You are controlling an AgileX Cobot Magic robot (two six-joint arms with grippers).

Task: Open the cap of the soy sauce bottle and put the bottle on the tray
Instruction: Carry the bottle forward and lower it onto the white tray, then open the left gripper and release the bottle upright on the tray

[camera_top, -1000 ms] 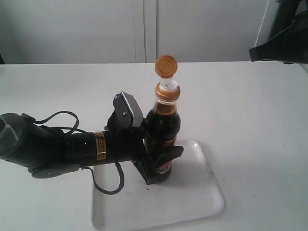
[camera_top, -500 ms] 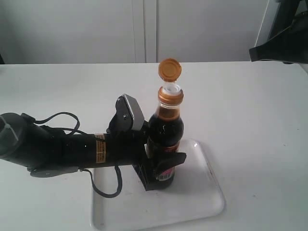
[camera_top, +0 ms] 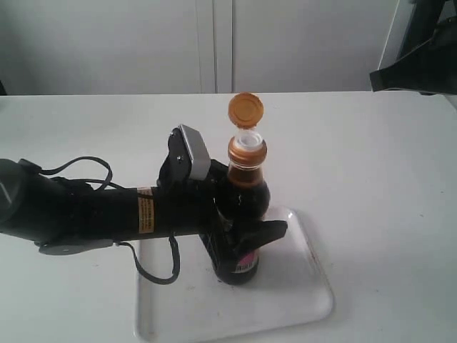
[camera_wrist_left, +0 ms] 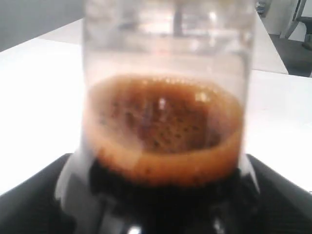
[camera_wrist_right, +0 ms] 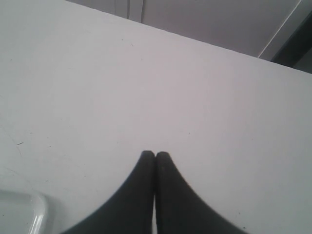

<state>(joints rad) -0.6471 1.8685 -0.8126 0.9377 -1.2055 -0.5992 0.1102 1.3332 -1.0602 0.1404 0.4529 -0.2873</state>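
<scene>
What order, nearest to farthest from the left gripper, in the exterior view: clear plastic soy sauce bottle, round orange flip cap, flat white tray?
1. The soy sauce bottle, between the jaws of the left gripper.
2. The tray, just beneath.
3. The cap, flipped open, up top.

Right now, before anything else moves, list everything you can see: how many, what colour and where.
soy sauce bottle: one, clear with dark liquid, upright on the tray
cap: one, orange-gold, flipped open above the neck
spout: one, white, exposed at the bottle's top
tray: one, white, on the table's near side
table: one, white, under everything
wall panels: pale grey, behind the table
dark shape: one, black, far right edge, not identifiable
left arm: one, black with a cable, reaching over the tray's left side
left gripper: one, black, jaws either side of the bottle's lower body; grip unclear
right gripper: one, black, shut, empty, over the table at the far right, well away from the tray
</scene>
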